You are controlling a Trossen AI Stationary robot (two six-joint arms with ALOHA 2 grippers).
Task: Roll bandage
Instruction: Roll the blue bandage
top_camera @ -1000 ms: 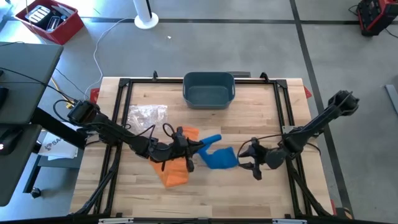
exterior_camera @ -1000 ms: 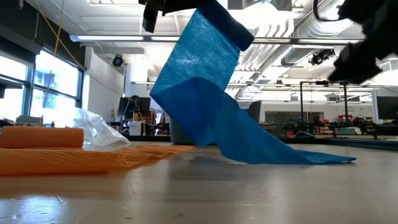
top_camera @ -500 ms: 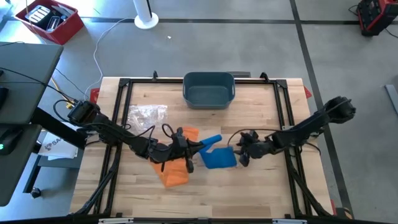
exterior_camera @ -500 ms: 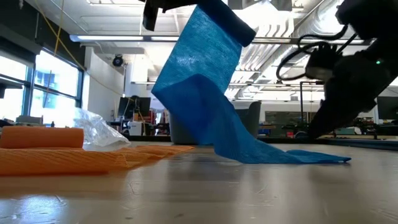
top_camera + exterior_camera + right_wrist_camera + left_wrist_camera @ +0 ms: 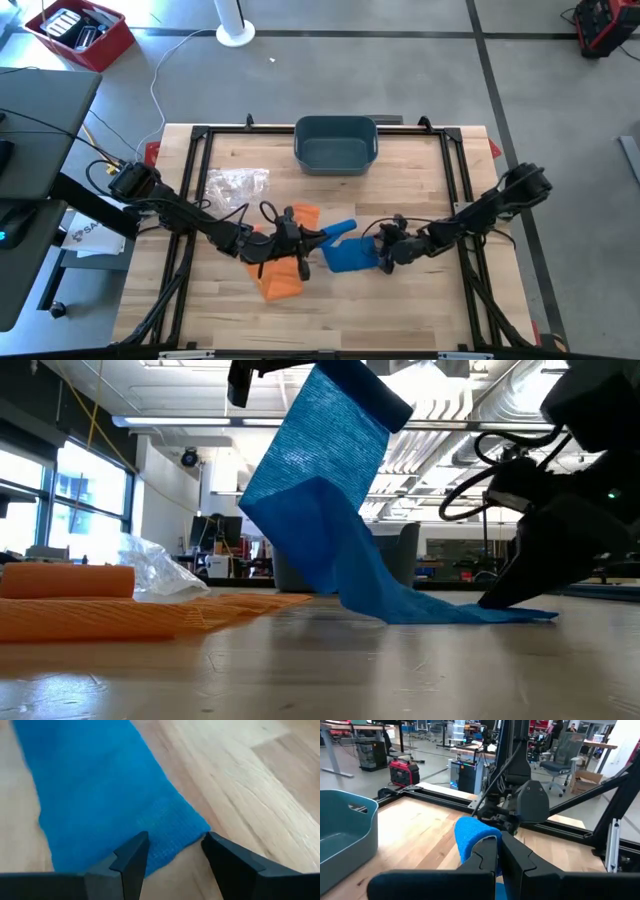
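Note:
A blue bandage (image 5: 350,256) runs from a raised, rolled end down to a flat tail on the wooden table (image 5: 420,310). My left gripper (image 5: 322,237) is shut on the raised end, high over the table in the low view. My right gripper (image 5: 174,847) is open and tipped down at the tail's free end (image 5: 535,615), one finger over the blue cloth and one over bare wood. My left gripper pinches the bandage's rolled upper end (image 5: 470,832) between its two shut fingers, coming roughly level from the table's left. The strip hangs slack below it, bends at a fold (image 5: 300,510) and runs out flat onto the table. My right gripper stands at the free end; whether its fingertips (image 5: 140,842) touch the cloth, I cannot tell.
An orange bandage (image 5: 282,278) lies partly unrolled under and beside my left arm. A crumpled clear plastic bag (image 5: 237,183) lies at the far left. A blue-grey bin (image 5: 336,121) stands at the middle of the far edge. The black frame rails (image 5: 460,180) border the table.
My right gripper has come down and toward the table's left, to the bandage's free end, tipping further downward and staying open. The bandage's raised end has stayed where it was.

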